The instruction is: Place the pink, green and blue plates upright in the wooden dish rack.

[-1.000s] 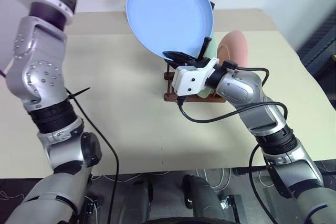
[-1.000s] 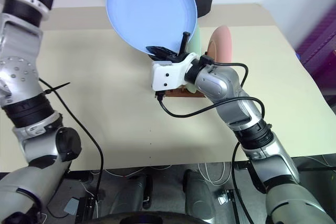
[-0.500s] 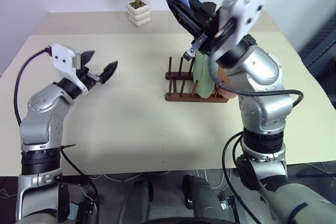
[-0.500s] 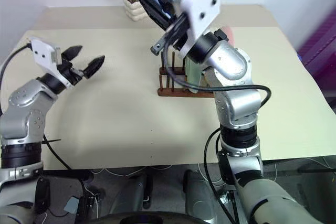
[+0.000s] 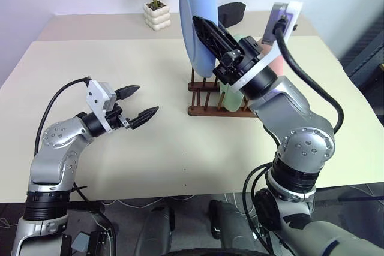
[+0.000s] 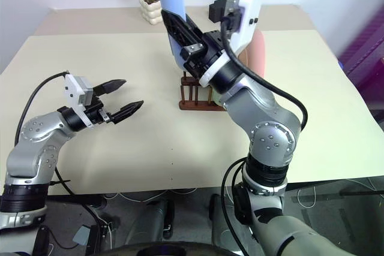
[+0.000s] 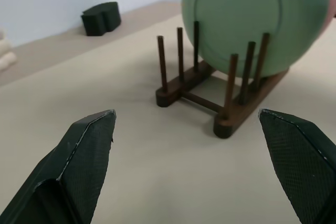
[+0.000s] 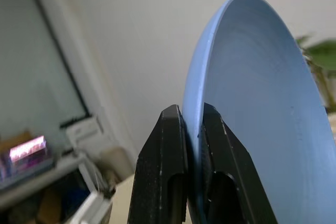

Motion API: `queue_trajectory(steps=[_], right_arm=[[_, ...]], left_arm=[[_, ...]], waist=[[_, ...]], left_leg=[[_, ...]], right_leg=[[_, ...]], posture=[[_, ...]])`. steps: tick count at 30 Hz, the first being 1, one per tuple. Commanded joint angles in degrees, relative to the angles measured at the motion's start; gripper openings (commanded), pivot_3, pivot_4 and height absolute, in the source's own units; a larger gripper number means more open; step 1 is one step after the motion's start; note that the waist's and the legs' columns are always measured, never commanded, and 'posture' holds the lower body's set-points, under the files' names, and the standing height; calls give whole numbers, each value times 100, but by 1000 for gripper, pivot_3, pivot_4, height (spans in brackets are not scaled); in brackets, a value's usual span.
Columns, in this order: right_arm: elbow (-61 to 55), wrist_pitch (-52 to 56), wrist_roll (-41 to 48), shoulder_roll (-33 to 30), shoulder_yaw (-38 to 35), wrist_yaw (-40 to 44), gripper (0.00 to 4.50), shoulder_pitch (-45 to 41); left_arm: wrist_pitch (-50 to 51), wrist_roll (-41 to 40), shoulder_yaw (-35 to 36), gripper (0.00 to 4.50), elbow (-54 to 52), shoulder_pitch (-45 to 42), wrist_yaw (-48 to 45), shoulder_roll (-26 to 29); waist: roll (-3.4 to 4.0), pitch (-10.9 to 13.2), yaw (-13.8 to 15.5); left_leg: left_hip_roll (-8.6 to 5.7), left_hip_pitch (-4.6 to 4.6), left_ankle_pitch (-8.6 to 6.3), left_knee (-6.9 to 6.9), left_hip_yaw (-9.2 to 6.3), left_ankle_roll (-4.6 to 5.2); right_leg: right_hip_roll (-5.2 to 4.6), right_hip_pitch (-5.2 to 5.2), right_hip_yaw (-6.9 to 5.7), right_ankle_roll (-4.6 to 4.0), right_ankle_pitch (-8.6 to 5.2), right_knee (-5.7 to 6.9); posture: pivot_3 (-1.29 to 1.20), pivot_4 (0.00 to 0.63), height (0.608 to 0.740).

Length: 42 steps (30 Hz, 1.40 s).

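Left eye view: the right tool (image 5: 207, 28) pinches the blue plate (image 5: 198, 10) by its rim, on edge above the wooden dish rack (image 5: 219, 97); the rigid, slick plate suits a rim hold.

Left wrist view: the left tool (image 7: 194, 169) is spread; at the upper right, the green plate (image 7: 252, 24) stands slotted.

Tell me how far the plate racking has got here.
Done: green plate and pink plate stand upright in the wooden dish rack. In hand: right gripper pinches the blue plate above the rack. Left: slotting it between the free pegs. Left gripper is open, empty.
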Motion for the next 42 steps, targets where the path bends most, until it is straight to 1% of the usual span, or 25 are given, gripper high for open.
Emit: queue_trajectory(steps=[1, 6, 13, 28, 35, 42], right_arm=[[-29, 14, 300, 28, -125, -446, 0, 11], [137, 45, 570, 68, -137, -960, 0, 147], [361, -9, 826, 54, -172, -1421, 0, 213], [749, -208, 1259, -80, -190, -1923, 0, 175], [575, -344, 1081, -365, 74, -1551, 0, 7], [345, -578, 883, -503, 304, -1123, 0, -101]], left_arm=[[-189, 40, -26, 4472, -125, -13, -48, -2], [-272, 106, -112, 4472, -164, 23, -43, -30], [-266, 112, -199, 4472, -241, 33, 0, -99], [-331, 143, -324, 4472, -239, 32, 2, -207], [-390, 139, -345, 4472, -229, 82, 2, -228], [-402, 139, -348, 4472, -237, 118, 6, -243]], waist=[[0, 0, -1], [0, 0, -2], [0, 0, -6], [1, -1, -4], [2, -1, -6], [2, 0, -10]], left_leg=[[0, 0, 0, 0, 0, 0], [0, -1, 0, 0, 0, 0], [1, -2, 0, 0, -1, 1], [1, -2, 0, 0, -1, 2], [2, -3, -1, 0, -1, 2], [3, -15, -1, 0, -2, 2]], right_leg=[[1, 0, 0, 0, 0, 0], [1, 0, 0, 0, 0, 0], [2, -1, 0, 1, 0, -1], [2, -1, 0, 0, -1, -2], [2, -1, 0, -1, -2, -4], [5, -13, 0, 0, -1, -3]], posture=[[0, 150, 740], [0, 150, 740], [0, 150, 740], [0, 150, 740], [0, 150, 740], [0, 150, 740]])
